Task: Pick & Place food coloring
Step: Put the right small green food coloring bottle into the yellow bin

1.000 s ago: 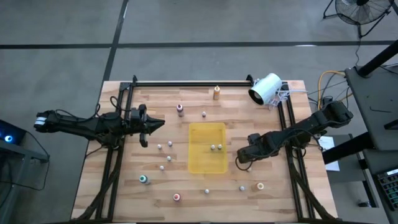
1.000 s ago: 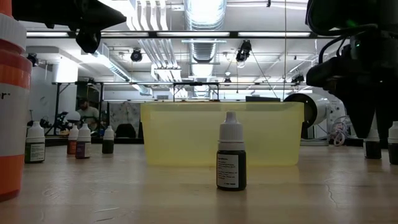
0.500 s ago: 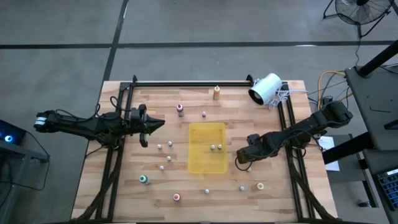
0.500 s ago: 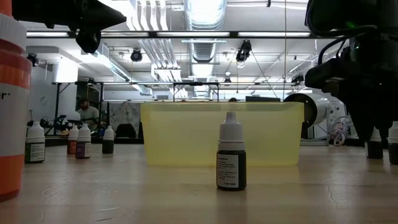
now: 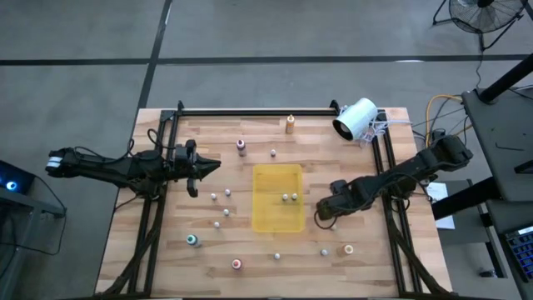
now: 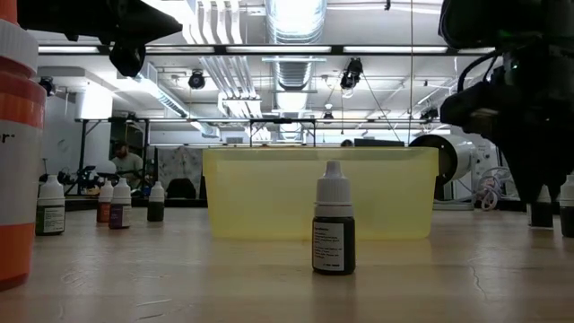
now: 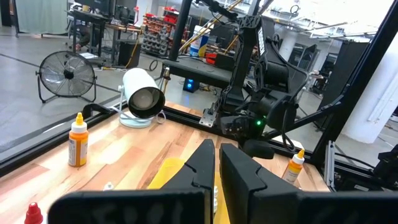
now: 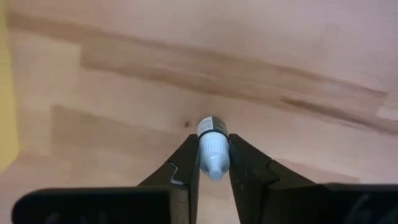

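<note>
Small food coloring bottles stand scattered on the wooden table; two more stand in the yellow tray (image 5: 277, 197). My right gripper (image 5: 321, 218) is low over the table just right of the tray, pointing down, shut on one small bottle (image 8: 212, 148) with a whitish cap. In the high view the gripper hides that bottle. In the low view it shows as a dark bottle (image 6: 541, 213) standing on the table. My left gripper (image 5: 215, 165) waits shut and empty above the table's left half, left of the tray. My right gripper pinches the small bottle's whitish cap (image 8: 212, 157) between its two fingers (image 8: 186, 163), one on each side. The fingers come from above, pointing down. The bottle is upright, and its base (image 6: 541, 222) rests on the table.
A white cylinder device (image 5: 356, 118) lies at the far right. Taller bottles stand around: orange-topped (image 5: 291, 123) at the far edge, maroon (image 5: 241, 146), teal (image 5: 192, 240), pink (image 5: 236, 264), and another (image 5: 348, 248) near my right gripper. Black rails (image 5: 250, 111) frame the table.
My right gripper's fingers have drawn together on the small bottle's cap while staying low over the same spot. The bottle still stands where it was.
</note>
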`<action>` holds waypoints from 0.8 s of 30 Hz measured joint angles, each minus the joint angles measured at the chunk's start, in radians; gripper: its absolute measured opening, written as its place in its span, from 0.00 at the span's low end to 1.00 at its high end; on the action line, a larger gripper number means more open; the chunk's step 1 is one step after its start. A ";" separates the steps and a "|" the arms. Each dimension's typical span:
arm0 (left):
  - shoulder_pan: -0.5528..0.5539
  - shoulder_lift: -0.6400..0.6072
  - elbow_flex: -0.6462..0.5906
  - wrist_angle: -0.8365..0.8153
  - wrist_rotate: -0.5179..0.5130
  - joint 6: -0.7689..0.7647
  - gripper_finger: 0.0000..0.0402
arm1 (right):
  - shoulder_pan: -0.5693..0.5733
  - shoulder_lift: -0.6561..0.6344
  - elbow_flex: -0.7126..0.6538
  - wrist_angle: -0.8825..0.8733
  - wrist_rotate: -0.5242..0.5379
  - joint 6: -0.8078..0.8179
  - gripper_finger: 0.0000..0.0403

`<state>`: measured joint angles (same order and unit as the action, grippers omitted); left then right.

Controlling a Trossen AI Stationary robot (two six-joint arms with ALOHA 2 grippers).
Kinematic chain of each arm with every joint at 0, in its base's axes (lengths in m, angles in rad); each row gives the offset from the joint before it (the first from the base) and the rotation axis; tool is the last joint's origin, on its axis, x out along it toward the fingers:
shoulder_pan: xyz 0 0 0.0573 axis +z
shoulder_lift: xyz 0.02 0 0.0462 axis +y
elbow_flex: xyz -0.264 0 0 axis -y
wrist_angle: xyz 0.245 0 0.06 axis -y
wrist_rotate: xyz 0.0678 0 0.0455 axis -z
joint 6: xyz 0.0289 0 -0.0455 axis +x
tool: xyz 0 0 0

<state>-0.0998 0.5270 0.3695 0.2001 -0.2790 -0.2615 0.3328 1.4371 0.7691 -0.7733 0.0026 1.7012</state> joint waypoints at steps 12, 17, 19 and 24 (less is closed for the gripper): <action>0.000 0.000 0.000 0.000 0.000 0.000 0.00 | -0.058 -0.001 0.219 -0.178 -0.011 -0.322 0.14; 0.000 0.000 0.000 0.000 0.000 0.000 0.00 | -0.120 0.003 0.336 -0.299 -0.010 -0.523 0.14; 0.000 0.000 0.000 0.000 0.000 0.000 0.00 | -0.145 0.011 0.379 -0.331 -0.010 -0.598 0.14; 0.000 0.000 0.000 -0.001 0.000 0.000 0.00 | -0.196 0.061 0.477 -0.349 -0.010 -0.779 0.14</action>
<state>-0.0999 0.5270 0.3695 0.1993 -0.2789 -0.2615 0.1371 1.4978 1.2464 -1.1227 -0.0071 0.9218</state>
